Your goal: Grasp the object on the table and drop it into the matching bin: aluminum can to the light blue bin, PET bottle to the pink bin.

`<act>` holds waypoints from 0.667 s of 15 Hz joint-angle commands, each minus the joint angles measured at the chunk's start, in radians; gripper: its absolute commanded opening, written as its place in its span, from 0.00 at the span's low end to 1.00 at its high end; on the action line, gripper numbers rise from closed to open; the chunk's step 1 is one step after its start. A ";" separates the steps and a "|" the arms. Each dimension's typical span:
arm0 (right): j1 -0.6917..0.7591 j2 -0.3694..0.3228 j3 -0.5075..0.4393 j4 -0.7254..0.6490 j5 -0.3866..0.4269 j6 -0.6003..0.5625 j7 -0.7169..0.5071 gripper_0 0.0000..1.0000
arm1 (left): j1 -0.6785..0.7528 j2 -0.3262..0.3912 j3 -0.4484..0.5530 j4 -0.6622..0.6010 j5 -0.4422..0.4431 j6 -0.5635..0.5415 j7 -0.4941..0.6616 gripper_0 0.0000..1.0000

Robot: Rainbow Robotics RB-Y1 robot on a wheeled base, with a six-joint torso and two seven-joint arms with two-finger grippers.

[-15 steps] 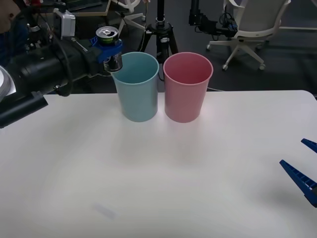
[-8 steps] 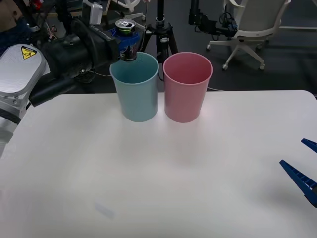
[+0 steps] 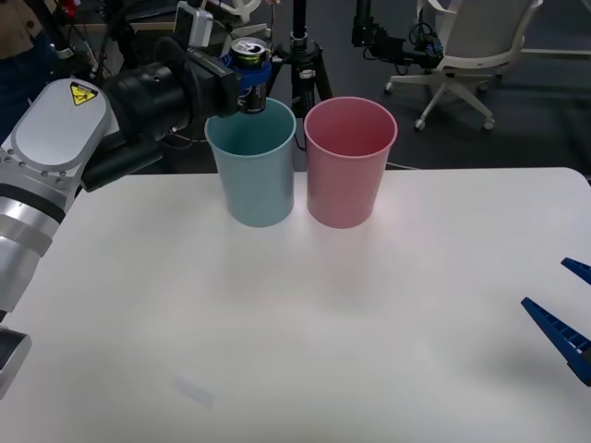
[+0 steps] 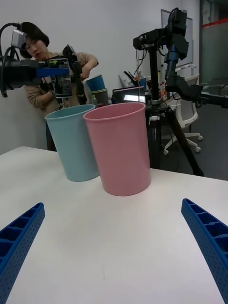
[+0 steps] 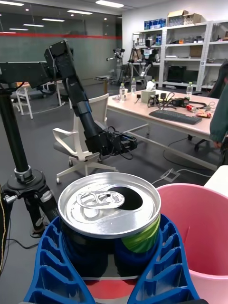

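Your left gripper (image 3: 247,81) has shifted right since the last frame; it's now above the rim of the tall light blue plastic bin (image 3: 252,175), upper left of the front view. Its blue jaws are clamped on the small dark aluminum can (image 3: 249,65), silver top up. Tall pink plastic bin (image 3: 348,166) stands just beside it. Right gripper (image 3: 565,323) sits at the lower right over the white table (image 3: 369,323), jaws apart.

We see a robotics lab: camera tripods (image 3: 298,55), office chairs (image 3: 466,46), storage shelves (image 5: 183,52) and a workbench (image 5: 164,111) with keyboard beyond the white tabletop (image 3: 369,314).
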 commanded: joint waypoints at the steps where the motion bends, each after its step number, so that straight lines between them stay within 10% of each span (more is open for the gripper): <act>1: 0.000 0.000 0.000 0.000 0.000 0.000 0.000 1.00 | 0.000 -0.010 0.001 0.000 -0.002 0.003 0.002 0.00; 2: 0.000 0.000 0.000 0.000 0.000 0.000 0.000 1.00 | 0.000 -0.015 0.001 0.000 -0.005 0.007 0.002 0.06; 6: 0.000 0.000 0.000 0.000 0.000 0.000 0.000 1.00 | -0.002 -0.023 0.000 0.000 -0.005 0.014 -0.012 1.00; 10: 0.000 0.000 0.000 0.000 0.000 0.000 0.000 1.00 | -0.002 -0.024 0.000 0.000 -0.002 0.014 -0.018 1.00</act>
